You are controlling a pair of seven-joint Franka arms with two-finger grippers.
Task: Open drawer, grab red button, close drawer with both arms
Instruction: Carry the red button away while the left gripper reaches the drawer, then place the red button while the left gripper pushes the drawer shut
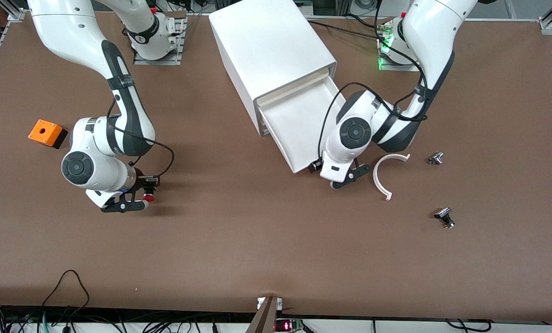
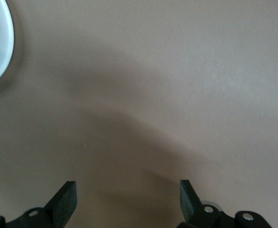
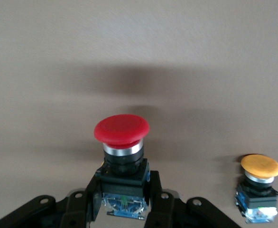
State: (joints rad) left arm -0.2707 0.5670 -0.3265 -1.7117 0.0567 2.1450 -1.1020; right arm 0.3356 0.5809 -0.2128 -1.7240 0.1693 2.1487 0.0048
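The drawer (image 1: 299,127), a long shallow white tray, stands pulled far out of the white cabinet (image 1: 271,46) and looks empty. My right gripper (image 1: 144,200) is low over the table toward the right arm's end and is shut on the button (image 1: 150,198). In the right wrist view its fingers clamp the black-and-blue body, with the red cap (image 3: 122,128) sticking out past the right gripper (image 3: 123,199). My left gripper (image 1: 344,179) is open and empty, low over the table just beside the drawer's outer end. The left wrist view shows the left gripper (image 2: 128,199) over bare table.
A yellow-orange button (image 3: 260,167) sits on the table near the held one; the front view hides it. An orange box (image 1: 47,132) lies toward the right arm's end. A white curved piece (image 1: 389,173) and two small metal parts (image 1: 436,158), (image 1: 444,216) lie near the left gripper.
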